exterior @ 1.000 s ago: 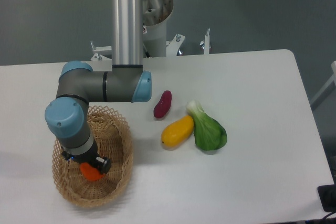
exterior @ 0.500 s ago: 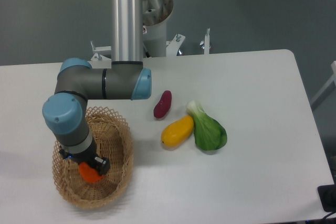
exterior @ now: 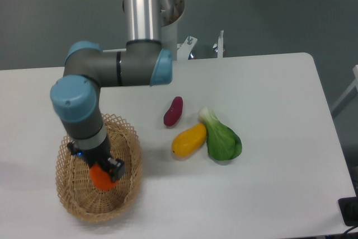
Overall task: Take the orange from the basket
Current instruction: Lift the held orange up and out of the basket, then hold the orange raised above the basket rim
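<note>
Pinching orange (exterior: 102,177), hand (exterior: 105,173) above basket (exterior: 130,190) centre; wicker rim well apart all round.

At lower left, the bright orange orange (exterior: 101,178) sits against the tan wicker basket (exterior: 127,194) with its open lattice weave. The arm (exterior: 89,102) is grey and silver with pale blue joint caps. On the white table (exterior: 268,138) lie a dark maroon sweet potato (exterior: 173,111), a yellow-orange mango (exterior: 189,140) and green, white-stemmed bok choy (exterior: 222,138).
</note>
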You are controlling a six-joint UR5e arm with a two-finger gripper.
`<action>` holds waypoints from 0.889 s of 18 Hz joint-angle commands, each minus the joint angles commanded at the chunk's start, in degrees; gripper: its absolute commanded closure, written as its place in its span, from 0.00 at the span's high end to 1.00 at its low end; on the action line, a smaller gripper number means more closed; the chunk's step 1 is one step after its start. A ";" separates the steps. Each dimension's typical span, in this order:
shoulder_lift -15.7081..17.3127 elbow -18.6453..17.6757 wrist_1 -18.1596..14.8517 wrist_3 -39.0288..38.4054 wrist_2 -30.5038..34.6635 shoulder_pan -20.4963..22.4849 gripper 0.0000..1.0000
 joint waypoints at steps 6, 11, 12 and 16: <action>4.32 0.26 -4.22 5.89 0.00 3.52 0.69; 6.34 0.26 -6.52 9.68 -0.26 5.63 0.69; 6.34 0.26 -6.52 9.86 -0.52 5.63 0.69; 6.43 0.18 -6.43 9.86 -0.53 5.98 0.69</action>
